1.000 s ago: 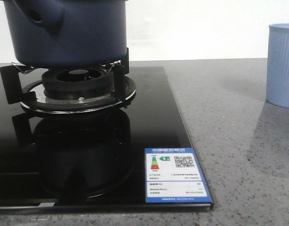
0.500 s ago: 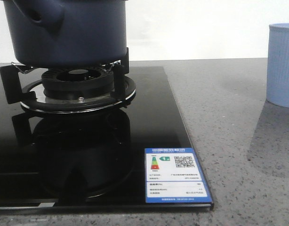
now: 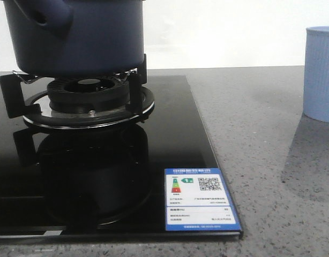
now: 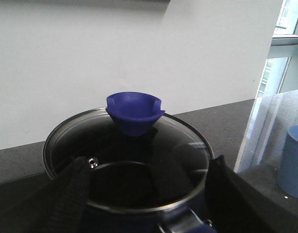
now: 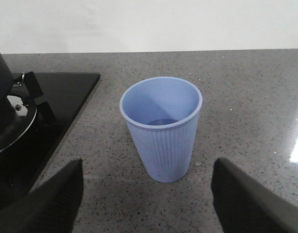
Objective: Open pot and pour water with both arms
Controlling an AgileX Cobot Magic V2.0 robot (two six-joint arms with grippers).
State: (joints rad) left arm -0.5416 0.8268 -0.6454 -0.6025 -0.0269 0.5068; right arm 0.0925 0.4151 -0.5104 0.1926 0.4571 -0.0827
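The left gripper [image 4: 144,194] hangs over the pot [image 3: 76,35] with its 2 dark fingers [image 4: 66,194] spread wide, 1 on each side of the glass lid [image 4: 127,160], touching nothing. The lid sits shut on the pot, its steel rim all round and a blue cup-shaped knob [image 4: 134,111] standing at its centre. The right gripper [image 5: 146,199] is likewise spread, its 2 fingers [image 5: 57,199] either side of a pale blue ribbed cup [image 5: 162,128] and clear of it; the cup stands upright and open-mouthed.

The pot rests on the black pan supports [image 3: 136,80] of a gas burner [image 3: 88,91], at the far left of the scene, its stubby hollow handle [image 3: 46,13] pointing near and left. The burner sits in a glossy black glass hob [image 3: 175,139] that mirrors the pot; a blue energy label [image 3: 199,199] is stuck on the hob's near right corner. The hob lies in a speckled grey stone counter [image 3: 261,160], and the cup stands on that counter well to the right of the hob. Behind the counter runs a plain white wall [image 3: 223,32], and the left wrist view shows a window [image 4: 285,43] at the far right.
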